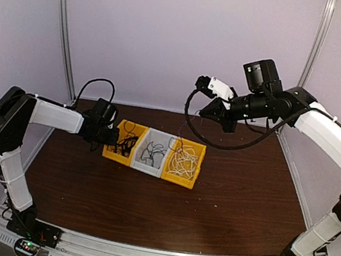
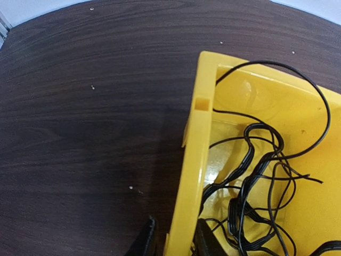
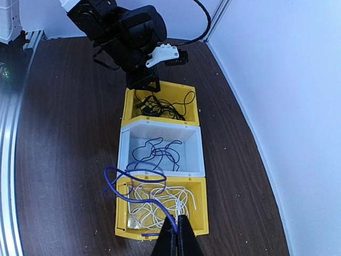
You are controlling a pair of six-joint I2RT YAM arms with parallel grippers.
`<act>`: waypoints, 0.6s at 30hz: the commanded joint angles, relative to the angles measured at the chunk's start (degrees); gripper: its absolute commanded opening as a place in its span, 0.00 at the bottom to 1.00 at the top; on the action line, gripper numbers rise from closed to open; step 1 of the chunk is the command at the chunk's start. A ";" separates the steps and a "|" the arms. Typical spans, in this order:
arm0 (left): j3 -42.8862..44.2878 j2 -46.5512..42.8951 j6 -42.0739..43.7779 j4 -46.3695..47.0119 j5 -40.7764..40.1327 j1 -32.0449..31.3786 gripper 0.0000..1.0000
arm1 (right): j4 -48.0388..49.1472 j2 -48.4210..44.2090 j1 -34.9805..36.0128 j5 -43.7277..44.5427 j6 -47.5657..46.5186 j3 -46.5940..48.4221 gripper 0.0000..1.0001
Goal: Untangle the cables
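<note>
right gripper (image 3: 171, 237): jaws together, pinching purple cable (image 3: 114, 178) looped above right yellow bin (image 3: 200, 209) of white cable (image 3: 160, 200) | left gripper (image 2: 173, 242): fingers astride left yellow bin (image 2: 194, 144) wall, cannot tell if clamped; black cables (image 2: 250, 160) inside | white bin (image 3: 121, 149) between them holds dark cable (image 3: 154, 152) | bins mid-table (image 1: 245, 192), toward far edge

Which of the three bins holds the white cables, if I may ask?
The yellow bin at the row's right end; the other yellow bin holds black cables, the white bin dark purplish cables.
</note>
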 commanded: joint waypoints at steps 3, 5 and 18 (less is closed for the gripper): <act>-4.88 -4.79 -3.41 4.00 3.52 -0.28 0.18 | 2.58 5.45 2.01 2.60 1.98 6.47 0.00; -7.28 -6.67 -4.69 4.67 3.66 -1.13 0.16 | 3.04 7.15 2.66 2.94 2.41 7.04 0.00; -17.51 -16.20 -11.36 5.67 0.81 -10.42 0.14 | 5.06 15.10 5.17 5.03 2.86 7.03 0.00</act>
